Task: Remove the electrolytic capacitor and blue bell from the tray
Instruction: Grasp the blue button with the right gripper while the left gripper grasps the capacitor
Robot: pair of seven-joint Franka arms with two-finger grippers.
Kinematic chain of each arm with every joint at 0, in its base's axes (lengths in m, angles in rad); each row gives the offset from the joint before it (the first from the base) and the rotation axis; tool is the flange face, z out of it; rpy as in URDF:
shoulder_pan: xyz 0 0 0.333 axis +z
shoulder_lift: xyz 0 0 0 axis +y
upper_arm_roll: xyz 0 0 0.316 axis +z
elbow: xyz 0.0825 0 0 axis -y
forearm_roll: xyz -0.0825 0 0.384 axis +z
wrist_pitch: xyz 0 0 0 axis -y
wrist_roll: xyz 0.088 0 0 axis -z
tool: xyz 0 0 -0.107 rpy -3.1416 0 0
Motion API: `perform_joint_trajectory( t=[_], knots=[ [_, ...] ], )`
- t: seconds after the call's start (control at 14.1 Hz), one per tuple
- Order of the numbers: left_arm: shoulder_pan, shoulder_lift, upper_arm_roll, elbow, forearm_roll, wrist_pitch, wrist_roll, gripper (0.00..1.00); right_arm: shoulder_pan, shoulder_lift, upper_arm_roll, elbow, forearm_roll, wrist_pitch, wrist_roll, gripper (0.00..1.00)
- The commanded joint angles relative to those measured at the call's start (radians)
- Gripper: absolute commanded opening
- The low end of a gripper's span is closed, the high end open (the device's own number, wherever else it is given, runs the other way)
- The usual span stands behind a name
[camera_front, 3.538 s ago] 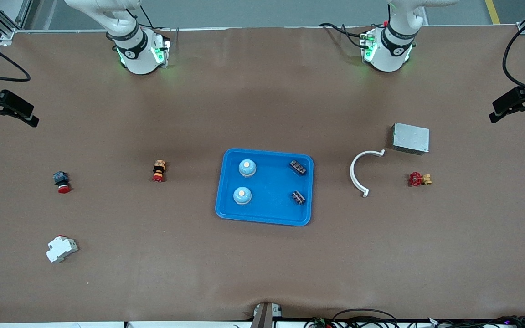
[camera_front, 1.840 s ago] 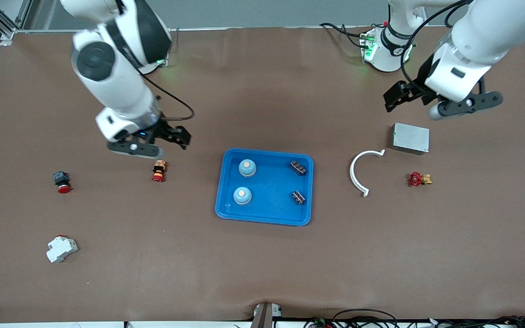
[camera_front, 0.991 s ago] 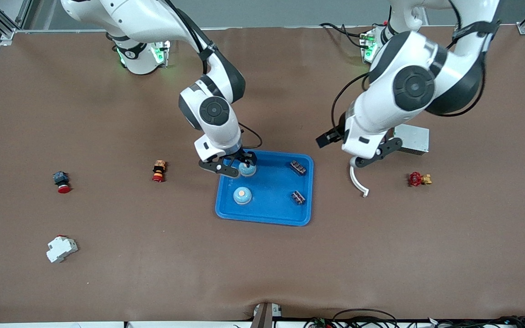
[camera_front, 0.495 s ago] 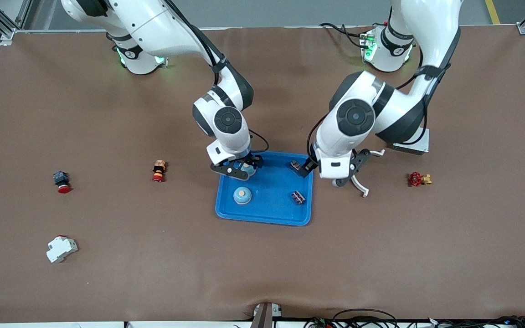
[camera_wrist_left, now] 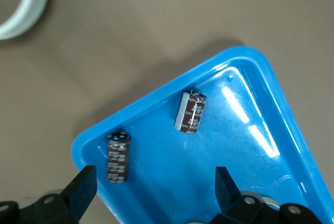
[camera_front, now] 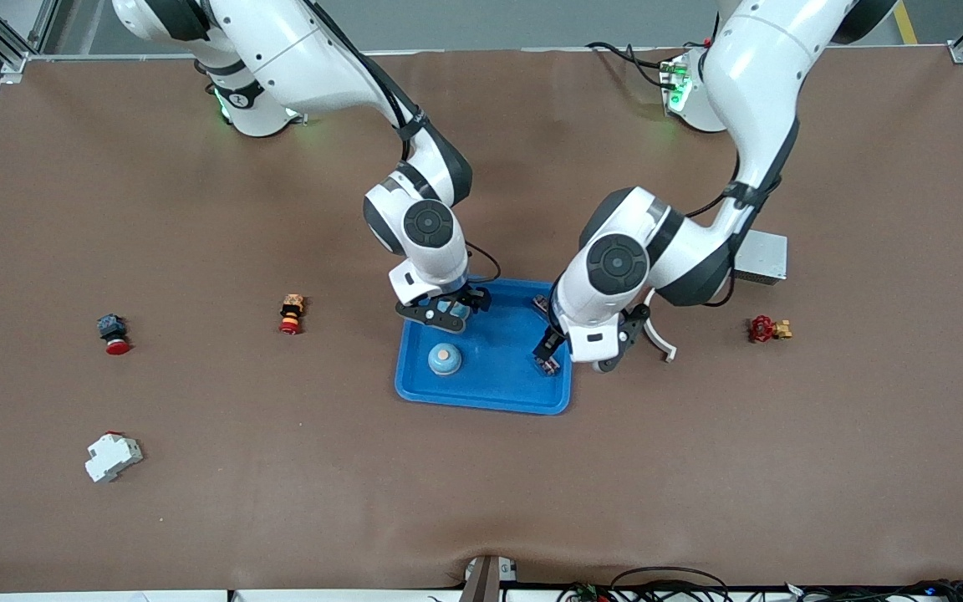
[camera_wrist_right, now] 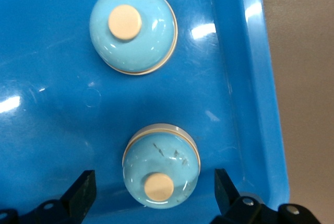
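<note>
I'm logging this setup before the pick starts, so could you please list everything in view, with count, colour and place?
tray: one, blue, mid-table.
bells: two, light blue with cream buttons, in the tray toward the right arm's end; one lies under the right gripper.
capacitors: two, dark brown, in the tray toward the left arm's end.
clamp: one, white, curved, beside the tray.
box: one, grey metal.
valve: one, red and brass.
buttons: two, red-capped, toward the right arm's end.
breaker: one, white.
left gripper: open, over the capacitors.
right gripper: open, over a bell.
</note>
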Motion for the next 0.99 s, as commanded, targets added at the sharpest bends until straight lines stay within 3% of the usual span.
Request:
perform_joint_trajectory(
  t=[0.0, 0.21, 0.42, 0.5, 0.57, 0.64, 0.92],
  knots=[
    [-0.014, 0.04, 0.01, 0.032, 0.028, 0.028, -0.01, 1.0, 0.013, 0.03, -0.01, 0.043, -0.01, -0.006, 0.026, 1.0],
    [-0.029, 0.074, 0.01, 0.032, 0.102, 0.031, -0.02, 1.0, 0.013, 0.037, -0.012, 0.044, -0.012, -0.004, 0.025, 1.0],
    [-0.029, 0.109, 0.018, 0.038, 0.104, 0.083, -0.008, 1.0, 0.013, 0.037, -0.012, 0.044, -0.013, -0.003, 0.023, 0.98],
    [-0.029, 0.116, 0.018, 0.038, 0.104, 0.106, -0.005, 1.0, 0.014, 0.037, -0.012, 0.049, -0.021, -0.003, 0.02, 0.66],
    [-0.029, 0.128, 0.019, 0.04, 0.104, 0.128, -0.005, 1.0, 0.016, 0.037, -0.012, 0.056, -0.024, -0.004, 0.025, 0.14],
    [-0.028, 0.137, 0.019, 0.04, 0.104, 0.146, -0.005, 1.0, 0.018, 0.037, -0.012, 0.057, -0.024, -0.004, 0.025, 0.0],
    [-0.036, 0.16, 0.048, 0.04, 0.104, 0.209, -0.007, 1.0, 0.033, 0.037, -0.017, 0.057, -0.026, -0.003, 0.026, 0.0]
  ],
)
